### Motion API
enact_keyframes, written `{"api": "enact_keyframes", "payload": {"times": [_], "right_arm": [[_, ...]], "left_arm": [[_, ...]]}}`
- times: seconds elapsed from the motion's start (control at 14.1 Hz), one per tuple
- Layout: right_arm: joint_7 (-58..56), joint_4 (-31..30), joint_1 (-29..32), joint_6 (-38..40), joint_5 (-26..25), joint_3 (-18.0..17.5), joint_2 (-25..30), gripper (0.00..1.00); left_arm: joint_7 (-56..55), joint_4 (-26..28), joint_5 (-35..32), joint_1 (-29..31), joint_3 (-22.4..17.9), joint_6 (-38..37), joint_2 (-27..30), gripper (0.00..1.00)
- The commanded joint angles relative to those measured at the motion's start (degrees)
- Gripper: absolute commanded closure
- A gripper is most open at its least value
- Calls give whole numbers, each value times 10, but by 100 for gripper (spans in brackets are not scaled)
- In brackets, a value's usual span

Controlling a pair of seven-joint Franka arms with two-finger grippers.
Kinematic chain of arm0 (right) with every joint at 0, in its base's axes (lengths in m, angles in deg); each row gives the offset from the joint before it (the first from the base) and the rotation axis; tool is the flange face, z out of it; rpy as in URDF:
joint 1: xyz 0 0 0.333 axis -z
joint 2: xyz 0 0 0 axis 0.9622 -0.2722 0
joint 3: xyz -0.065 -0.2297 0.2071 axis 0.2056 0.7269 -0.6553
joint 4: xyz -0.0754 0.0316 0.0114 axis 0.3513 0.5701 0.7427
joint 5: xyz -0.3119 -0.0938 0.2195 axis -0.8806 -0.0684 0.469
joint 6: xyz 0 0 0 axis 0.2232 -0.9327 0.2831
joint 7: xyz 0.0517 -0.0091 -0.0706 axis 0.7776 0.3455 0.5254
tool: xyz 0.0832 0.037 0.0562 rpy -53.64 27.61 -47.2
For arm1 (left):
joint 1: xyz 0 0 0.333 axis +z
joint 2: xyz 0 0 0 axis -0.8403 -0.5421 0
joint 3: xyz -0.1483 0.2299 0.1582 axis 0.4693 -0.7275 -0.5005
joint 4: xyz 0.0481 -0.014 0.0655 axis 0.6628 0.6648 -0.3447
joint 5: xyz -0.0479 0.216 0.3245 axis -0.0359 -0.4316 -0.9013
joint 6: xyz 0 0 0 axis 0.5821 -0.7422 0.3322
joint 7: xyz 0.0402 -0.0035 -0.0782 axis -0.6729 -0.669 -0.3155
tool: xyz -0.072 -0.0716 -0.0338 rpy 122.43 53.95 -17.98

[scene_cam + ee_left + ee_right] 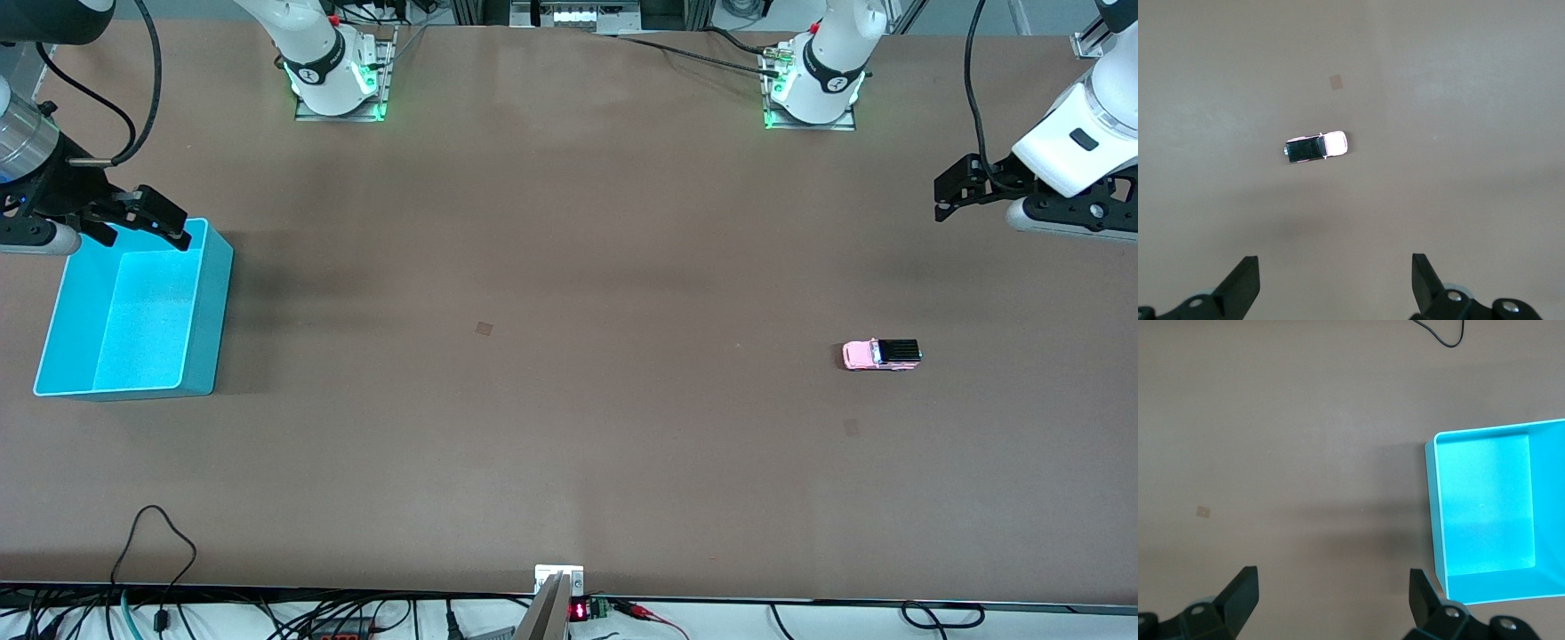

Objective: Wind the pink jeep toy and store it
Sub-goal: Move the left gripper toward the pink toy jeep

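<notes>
Your pink jeep toy (881,355) sits on its wheels on the bare desk (569,444), at the right of the front frame, just below mid-height. Your left gripper (944,197) hangs at the right edge, above it in frame, jaws apart. At the left edge, your right gripper (156,220) hangs high behind the cyan bin (206,329), jaws apart.

Light-pink jeep toy (880,356) with black ribbed roof; cyan bin (203,311); brown table (569,444); black fingers (1241,287).
</notes>
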Motion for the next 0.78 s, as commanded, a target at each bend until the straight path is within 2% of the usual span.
{"api": "enact_keyframes", "payload": {"times": [0.0,0.71], "right_arm": [[-9,7,1,12,-1,-1,2,0],[-9,7,2,12,-1,-1,2,0]], "left_arm": [[9,-21,3,3,4,-17,-10,0],[10,-22,2,4,3,-28,-11,0]]}}
